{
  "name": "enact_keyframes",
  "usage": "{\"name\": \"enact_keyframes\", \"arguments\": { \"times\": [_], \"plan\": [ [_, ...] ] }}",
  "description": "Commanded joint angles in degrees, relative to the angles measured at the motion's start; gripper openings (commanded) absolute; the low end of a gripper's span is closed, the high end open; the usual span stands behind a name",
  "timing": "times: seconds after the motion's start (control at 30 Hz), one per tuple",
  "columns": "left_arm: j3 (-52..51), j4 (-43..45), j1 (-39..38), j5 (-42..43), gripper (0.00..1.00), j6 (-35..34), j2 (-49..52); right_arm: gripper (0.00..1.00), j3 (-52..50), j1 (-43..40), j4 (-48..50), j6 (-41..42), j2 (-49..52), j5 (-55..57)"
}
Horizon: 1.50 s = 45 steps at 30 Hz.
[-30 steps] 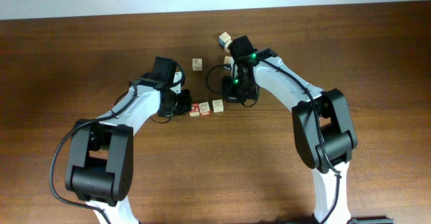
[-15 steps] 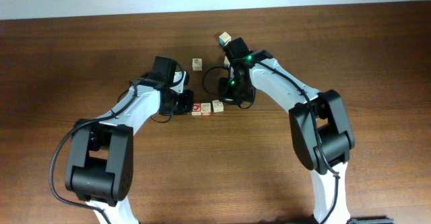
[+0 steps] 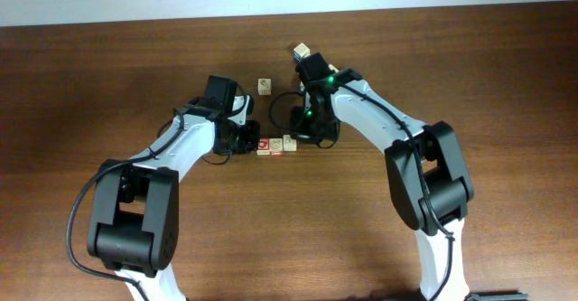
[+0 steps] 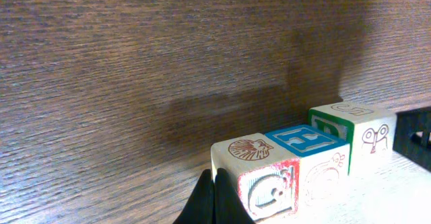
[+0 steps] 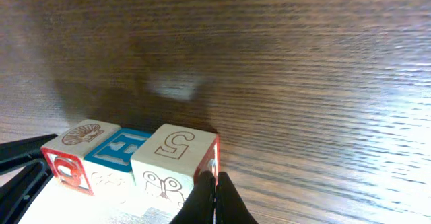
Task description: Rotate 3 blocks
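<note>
Left wrist: three pale blocks [image 4: 306, 158] touching in a row, red, blue, green prints; both jaws together.

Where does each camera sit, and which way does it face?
Overhead: above the table, facing down; both arms cut off at the bottom edge, the three blocks between them.
Left wrist: low on the left arm, facing the row's shell end; left gripper shut at bottom.
Right wrist: low, facing the row's "5" end; right gripper shut.
Shared: both wrist views show the same row from opposite ends.
</note>
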Motion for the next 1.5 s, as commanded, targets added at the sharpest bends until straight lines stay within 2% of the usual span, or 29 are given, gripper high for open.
{"name": "enact_keyframes", "arguments": {
  "times": [0.0, 0.23, 0.3, 0.37, 0.77, 0.83, 0.9, 1.03, 1.3, 1.47],
  "plan": [
    [-0.3, 0.2, -0.1, 1.2, 0.0, 1.2, 0.5, 0.04, -0.4, 1.0, -0.2, 0.5, 0.7, -0.5],
    [-0.3, 0.8, -0.1, 1.2, 0.0, 1.2, 0.5, 0.05, -0.4, 1.2, -0.2, 0.4, 0.7, 0.3],
    [-0.3, 0.7, -0.1, 1.2, 0.05, 1.2, 0.5, 0.16, -0.3, 0.7, -0.2, 0.3, 0.7, 3.4],
    [-0.3, 0.8, -0.1, 0.9, 0.11, 1.1, 0.5, 0.17, -0.2, -0.5, -0.2, 0.3, 0.7, 4.7],
    [-0.3, 1.7, 0.0, -1.2, 0.16, 0.6, 0.5, 0.17, -0.2, -3.3, 9.1, -9.9, 0.7, 0.9],
    [-0.3, 1.4, 0.0, -3.5, 0.15, -2.5, 0.5, 0.17, -0.2, -3.2, 9.9, -11.2, 0.7, -0.6],
    [-0.3, 1.0, 0.0, -5.4, 0.14, -5.0, 0.5, 0.17, -0.2, -2.8, 9.9, -11.2, 0.7, -0.5],
    [-0.3, 1.0, 0.0, -5.6, 0.13, -5.8, 0.5, 0.17, -0.2, -1.4, 10.4, -12.1, 0.7, -0.5],
    [-0.3, 0.5, 0.0, -6.6, 0.21, -7.0, 0.5, 0.16, -0.2, 0.0, 8.8, -13.3, 0.7, -0.1],
    [-0.3, 0.5, 0.0, -6.6, 0.22, -7.0, 0.5, 0.16, -0.2, 0.2, 7.4, -13.3, 0.7, -0.9]
  ]
}}
